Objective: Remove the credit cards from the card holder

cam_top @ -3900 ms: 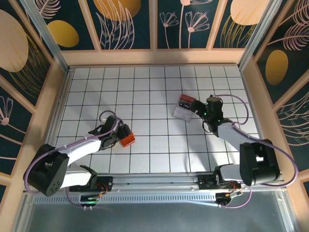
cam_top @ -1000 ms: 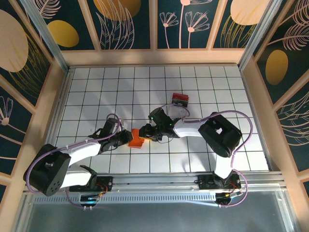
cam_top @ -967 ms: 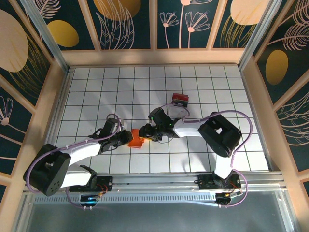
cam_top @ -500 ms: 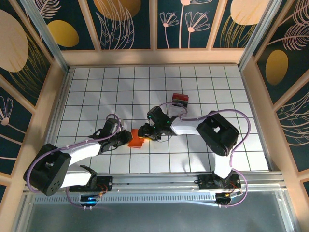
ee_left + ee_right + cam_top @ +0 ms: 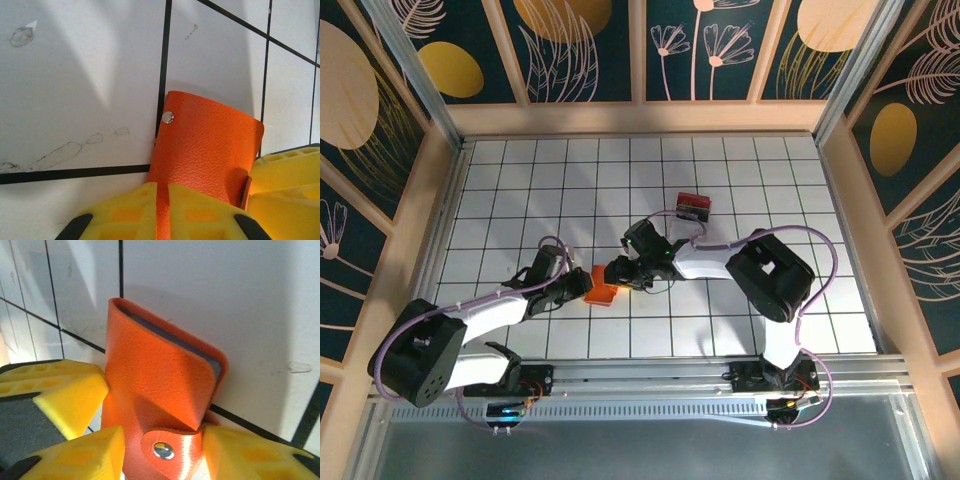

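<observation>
The card holder (image 5: 603, 291) is a small orange-red wallet, held just above the tiles at mid-table between both grippers. My left gripper (image 5: 582, 287) is shut on its left edge. In the left wrist view the yellow fingertips (image 5: 190, 205) pinch the orange leather (image 5: 205, 145), a silver stud showing on top. My right gripper (image 5: 618, 275) comes from the right. In the right wrist view its jaws (image 5: 165, 450) stand part open on either side of the snap strap. A blue-grey inner edge shows along the fold. No credit cards are visible.
A clear box (image 5: 693, 207) with red and black contents lies on the tiles behind the right arm. Wooden walls (image 5: 640, 118) enclose the tiled table (image 5: 520, 190). The arm bases stand at the near edge.
A few seconds ago my right gripper held the clear box at the right; it now lies on the tiles. Over the last second my right gripper edged left on the card holder.
</observation>
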`<act>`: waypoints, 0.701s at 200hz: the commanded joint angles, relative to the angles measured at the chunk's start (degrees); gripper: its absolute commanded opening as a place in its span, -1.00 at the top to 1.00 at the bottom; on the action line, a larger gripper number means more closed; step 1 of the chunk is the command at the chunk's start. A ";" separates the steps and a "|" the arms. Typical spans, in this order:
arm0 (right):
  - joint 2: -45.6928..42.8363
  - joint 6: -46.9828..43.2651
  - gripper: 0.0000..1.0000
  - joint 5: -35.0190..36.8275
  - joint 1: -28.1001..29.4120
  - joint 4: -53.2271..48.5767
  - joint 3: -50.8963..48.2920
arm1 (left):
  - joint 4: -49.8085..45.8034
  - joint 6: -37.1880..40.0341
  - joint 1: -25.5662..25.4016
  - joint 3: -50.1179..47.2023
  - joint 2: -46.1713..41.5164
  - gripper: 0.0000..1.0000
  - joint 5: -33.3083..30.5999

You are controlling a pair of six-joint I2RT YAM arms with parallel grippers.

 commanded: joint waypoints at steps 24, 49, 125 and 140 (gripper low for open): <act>-2.54 -0.60 0.02 11.25 1.21 -5.07 1.10 | -0.32 -2.24 -0.65 -1.02 -0.94 0.83 1.42; -2.29 0.01 0.02 13.05 1.21 -5.38 1.53 | -0.41 -2.24 -0.65 -0.85 -0.43 0.84 1.39; 0.85 -4.28 0.04 7.95 0.15 3.23 2.48 | 0.81 -1.98 -0.65 -0.94 1.38 0.85 1.86; 1.19 -5.37 0.09 6.17 0.15 4.40 2.64 | 1.23 -1.95 -0.65 -0.92 1.77 0.85 2.03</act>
